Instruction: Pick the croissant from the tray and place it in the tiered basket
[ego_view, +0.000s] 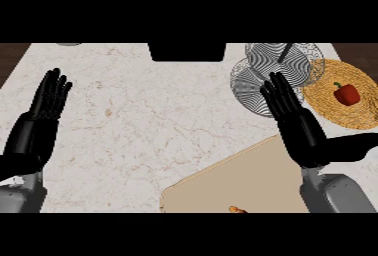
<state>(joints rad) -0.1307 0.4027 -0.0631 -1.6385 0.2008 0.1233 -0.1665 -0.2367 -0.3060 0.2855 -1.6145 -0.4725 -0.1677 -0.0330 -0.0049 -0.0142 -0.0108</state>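
Head view shows both hands flat and holding nothing, left hand (44, 112) at the counter's left, right hand (295, 122) above the tray (221, 185), whose croissant (237, 209) peeks at its lower edge, that hand's fingers overlapping the tiered basket (277, 67) in view.

You're looking at two matching arms — your left hand (40, 112) and right hand (295, 120) are both matte black, with long slender fingers and a thumb. Each joins a smooth grey forearm (336, 192) — blocky, unmarked, plain-surfaced.
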